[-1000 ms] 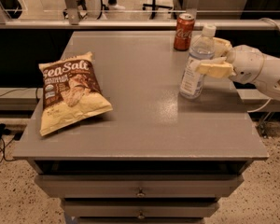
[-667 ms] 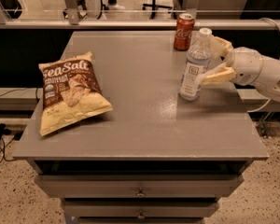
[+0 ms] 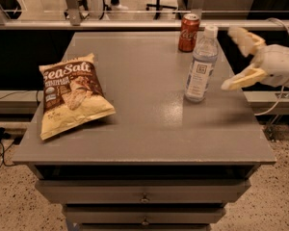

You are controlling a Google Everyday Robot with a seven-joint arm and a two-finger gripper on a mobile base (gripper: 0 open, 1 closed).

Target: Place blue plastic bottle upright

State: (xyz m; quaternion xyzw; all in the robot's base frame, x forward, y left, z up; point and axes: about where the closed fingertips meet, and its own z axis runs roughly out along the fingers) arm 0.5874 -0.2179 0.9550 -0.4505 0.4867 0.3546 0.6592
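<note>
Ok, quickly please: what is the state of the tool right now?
Tool: open, holding nothing, just to the right of the upright plastic water bottle and apart from it.

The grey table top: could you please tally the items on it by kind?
Clear blue plastic bottle, upright: 1
Red soda can: 1
Tan and brown chip bag: 1
Total: 3
Pale gripper: open, beside the bottle, not touching it.

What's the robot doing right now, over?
Gripper open, right of blue plastic bottle, not touching. Bottle upright on table. Soda can close behind it.
</note>
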